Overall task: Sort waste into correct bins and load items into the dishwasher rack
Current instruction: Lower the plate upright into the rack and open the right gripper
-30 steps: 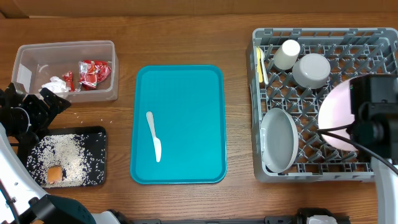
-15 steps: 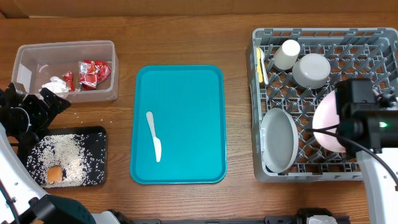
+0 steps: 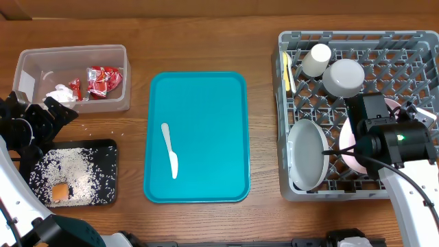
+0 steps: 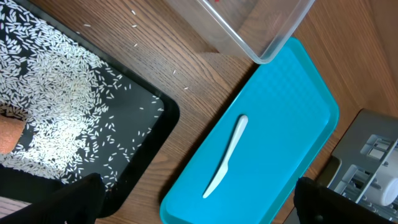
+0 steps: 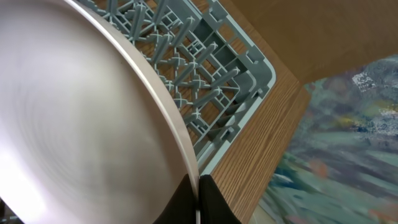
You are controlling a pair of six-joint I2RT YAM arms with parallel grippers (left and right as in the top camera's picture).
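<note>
You have bare wood between the teal tray [image 3: 206, 96] and the rack [image 3: 282, 110], and a narrower strip between that tray and the clear tub [image 3: 72, 49]. Only a white knife [image 3: 169, 151] lies on the tray. In the rack, a cup [image 3: 317, 59] and a bowl [image 3: 343, 77] fill the far left. The right arm [image 3: 398, 140] and the plate [image 3: 345, 152] it holds cover the near right, close beside an upright plate [image 3: 307, 154]. The far right pegs stand free.

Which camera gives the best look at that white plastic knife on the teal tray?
The left wrist view: the knife lies whole and large on the teal tray. Overhead shows the knife whole too, only smaller; the right wrist view misses it entirely.
</note>
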